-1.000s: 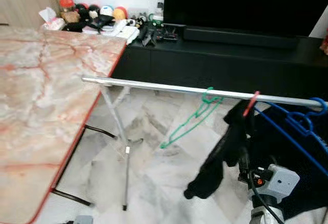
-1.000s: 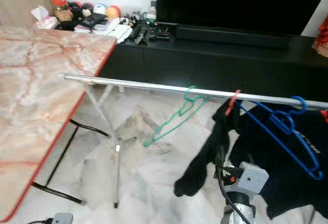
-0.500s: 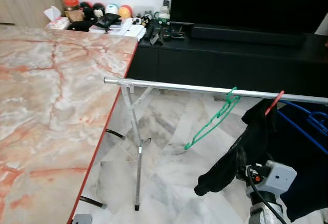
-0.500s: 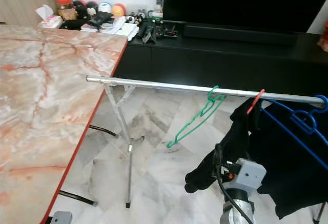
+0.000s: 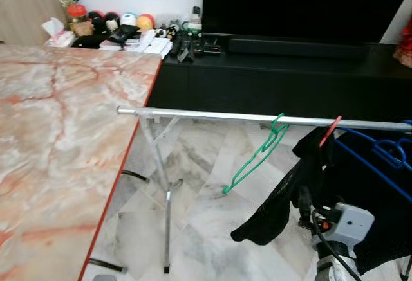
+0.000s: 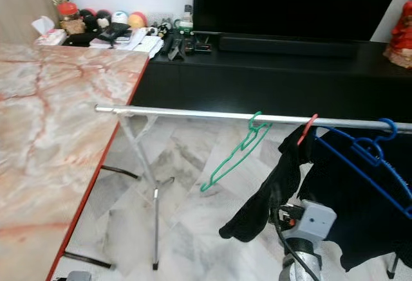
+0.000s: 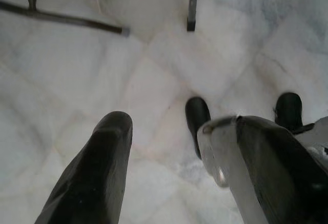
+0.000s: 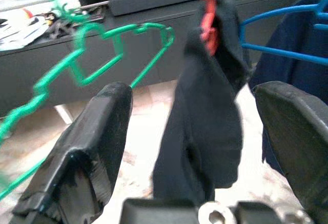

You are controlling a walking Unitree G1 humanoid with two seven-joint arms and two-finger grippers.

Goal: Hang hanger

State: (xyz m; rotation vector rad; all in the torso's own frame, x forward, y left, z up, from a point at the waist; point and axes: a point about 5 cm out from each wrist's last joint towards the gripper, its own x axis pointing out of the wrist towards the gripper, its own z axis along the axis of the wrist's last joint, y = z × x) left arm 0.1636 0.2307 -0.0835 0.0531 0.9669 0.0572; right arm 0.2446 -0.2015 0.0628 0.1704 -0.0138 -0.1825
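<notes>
Our view has swung sideways while the green hanger (image 5: 255, 159) stays hooked on the rail (image 5: 212, 116), slanting down-left, just ahead-left of our spread, empty right gripper (image 8: 189, 147), the nearer arm.

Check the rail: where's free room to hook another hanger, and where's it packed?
Free: the bare stretch of the metal rail between its open end by the marble table and the green hanger. Crowded: past the green hanger, where the red hanger with a black garment and the blue hanger with dark clothing bunch together.
</notes>
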